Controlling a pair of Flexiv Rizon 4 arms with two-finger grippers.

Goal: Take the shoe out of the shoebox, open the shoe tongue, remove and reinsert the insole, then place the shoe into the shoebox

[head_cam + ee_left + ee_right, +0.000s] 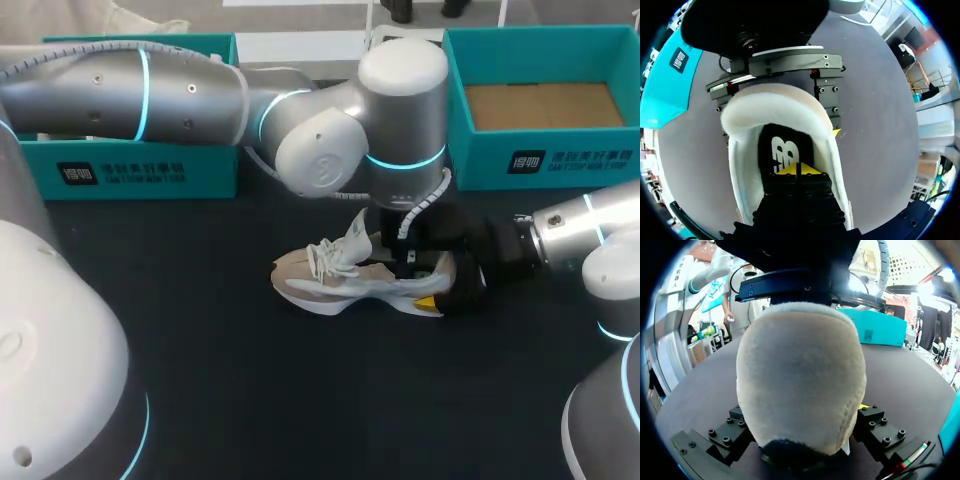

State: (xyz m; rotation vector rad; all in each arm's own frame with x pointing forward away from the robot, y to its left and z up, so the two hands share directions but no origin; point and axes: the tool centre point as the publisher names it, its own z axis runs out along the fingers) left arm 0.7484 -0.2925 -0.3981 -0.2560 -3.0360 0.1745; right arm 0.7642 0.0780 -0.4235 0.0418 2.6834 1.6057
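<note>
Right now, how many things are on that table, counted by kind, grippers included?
Shoes: 1, the shoe
Teal boxes: 2, the left teal box and the right teal box
Grippers: 2, the left gripper and the right gripper
Total: 5

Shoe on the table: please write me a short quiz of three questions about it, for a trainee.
1. True or false: the shoe stands on the table.
2. Which gripper is shut on the heel? A: left gripper. B: right gripper.
3. Fill in: the tips of the left gripper are inside the shoe, over the ___.
Key: 1 true; 2 B; 3 insole.
</note>
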